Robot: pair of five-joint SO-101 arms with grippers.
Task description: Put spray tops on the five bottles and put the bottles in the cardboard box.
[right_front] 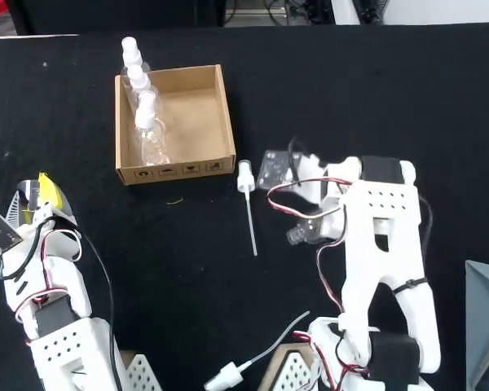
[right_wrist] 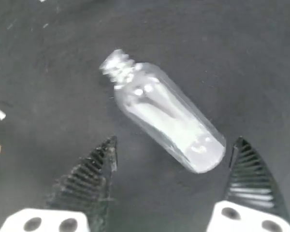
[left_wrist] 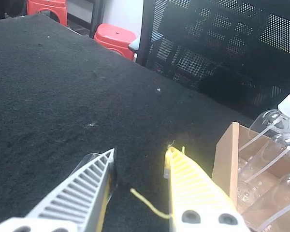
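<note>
An uncapped clear bottle [right_wrist: 164,116] lies on its side on the black table, directly below my right gripper [right_wrist: 175,142], which is open with a finger on either side and not touching it. From above, that bottle [right_front: 304,234] peeks out beside the right arm. A spray top [right_front: 245,177] with its long tube lies just right of the cardboard box [right_front: 220,114]. Another spray top [right_front: 224,376] lies at the front edge. Three capped bottles [right_front: 147,122] stand along the box's left wall. My left gripper [left_wrist: 140,153] is partly open and holds nothing, raised over the table, left of the box [left_wrist: 226,154].
The right arm's white body [right_front: 383,252] covers much of the table's right side. A grey object [right_front: 485,318] sits at the far right edge. Red stools [left_wrist: 115,38] and a mesh chair [left_wrist: 222,43] stand beyond the table.
</note>
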